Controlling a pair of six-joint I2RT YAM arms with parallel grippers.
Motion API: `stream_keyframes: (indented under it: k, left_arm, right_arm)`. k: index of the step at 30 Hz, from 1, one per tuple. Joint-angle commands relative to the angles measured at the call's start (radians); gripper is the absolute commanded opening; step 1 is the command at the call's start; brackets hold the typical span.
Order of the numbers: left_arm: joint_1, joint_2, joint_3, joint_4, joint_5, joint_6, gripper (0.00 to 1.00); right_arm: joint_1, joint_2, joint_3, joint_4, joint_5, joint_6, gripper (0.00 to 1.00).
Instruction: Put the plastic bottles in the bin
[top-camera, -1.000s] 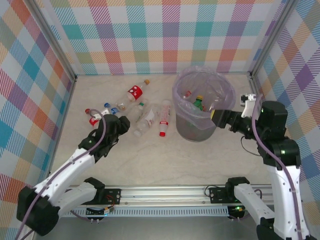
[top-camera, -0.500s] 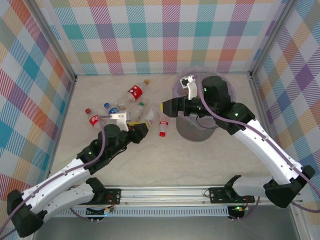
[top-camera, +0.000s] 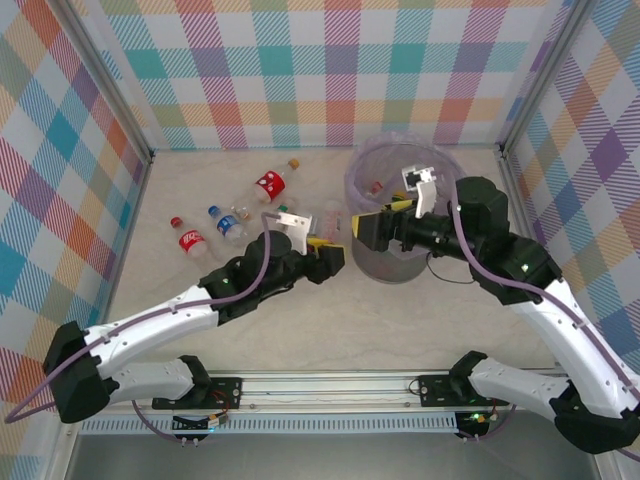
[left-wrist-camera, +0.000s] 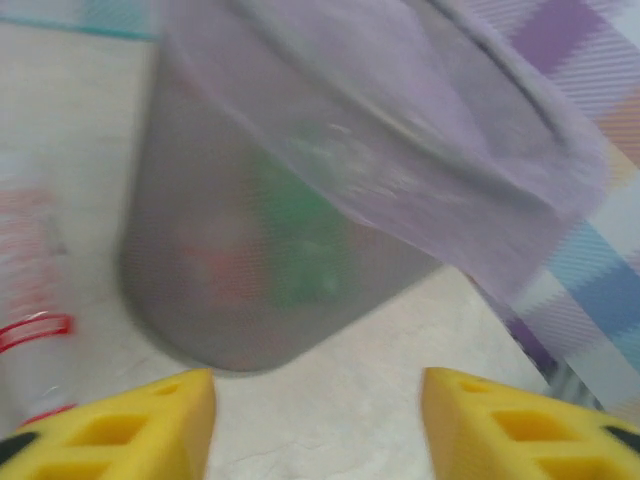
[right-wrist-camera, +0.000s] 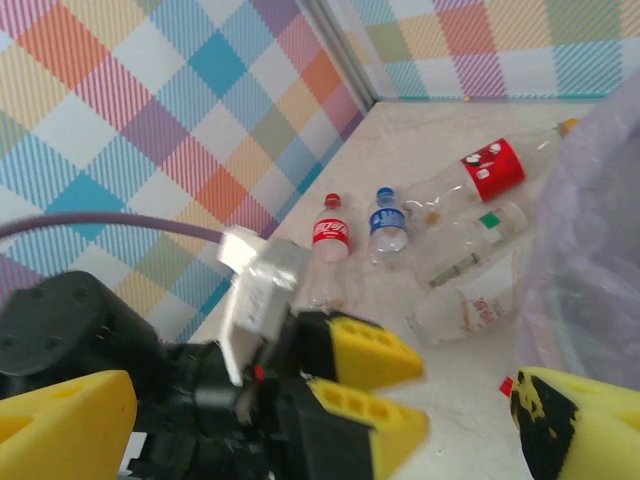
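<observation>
step: bottle selection. left gripper (top-camera: 330, 260) and right gripper (top-camera: 360, 228) spread, empty, beside the bin (top-camera: 400, 268). next: align one over a loose bottle (top-camera: 190, 240), descend, close across its body

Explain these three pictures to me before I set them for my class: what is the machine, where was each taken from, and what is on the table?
These are two robot arms bolted to the near edge of a table, each ending in a two-finger gripper with yellow tips. One picture looks down from above and behind them. The other two come from cameras on the wrists, so each shows its own fingers. The left gripper faces the bin, a grey bucket lined with a lavender bag. The right gripper hangs at the bin's left side. Both are open and hold nothing. Several plastic bottles lie on the table left of the bin.
</observation>
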Motion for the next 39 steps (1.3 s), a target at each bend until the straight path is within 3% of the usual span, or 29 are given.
stream_keyframes:
  k: [1, 4, 9, 11, 14, 20, 23, 31, 39]
  left_arm:
    - [0.084, -0.086, 0.136, -0.508, -0.325, -0.137, 0.75]
    - [0.303, -0.199, 0.104, -0.724, -0.355, -0.163, 0.99]
    - [0.764, -0.368, -0.118, -0.656, -0.221, -0.17, 1.0]
    - [0.903, -0.319, -0.182, -0.561, -0.093, -0.174, 1.0]
    - [1.046, -0.12, -0.19, -0.435, 0.072, -0.164, 1.0]
    - [1.076, 0.271, -0.044, -0.361, 0.186, -0.059, 1.0]
    - [1.064, 0.355, -0.066, -0.272, 0.223, -0.089, 1.0]
    - [0.96, 0.542, -0.082, -0.191, 0.187, -0.094, 0.99]
    - [0.912, 0.488, -0.167, -0.122, 0.112, -0.108, 0.7]
  right_arm:
    - [0.002, -0.016, -0.012, 0.005, 0.066, -0.027, 0.96]
    - [0.002, -0.002, -0.021, 0.031, 0.061, -0.037, 0.96]
    - [0.001, -0.058, -0.078, 0.018, 0.096, -0.045, 0.96]
    - [-0.001, -0.107, -0.114, 0.023, 0.118, -0.042, 0.96]
    - [-0.003, -0.178, -0.171, 0.041, 0.121, -0.033, 0.95]
    - [-0.007, -0.249, -0.177, -0.037, 0.14, -0.056, 0.94]
    - [-0.008, -0.278, -0.185, -0.055, 0.167, -0.067, 0.94]
    - [-0.01, -0.284, -0.19, -0.099, 0.227, -0.068, 0.94]
    - [-0.011, -0.243, -0.201, -0.071, 0.266, -0.052, 0.93]
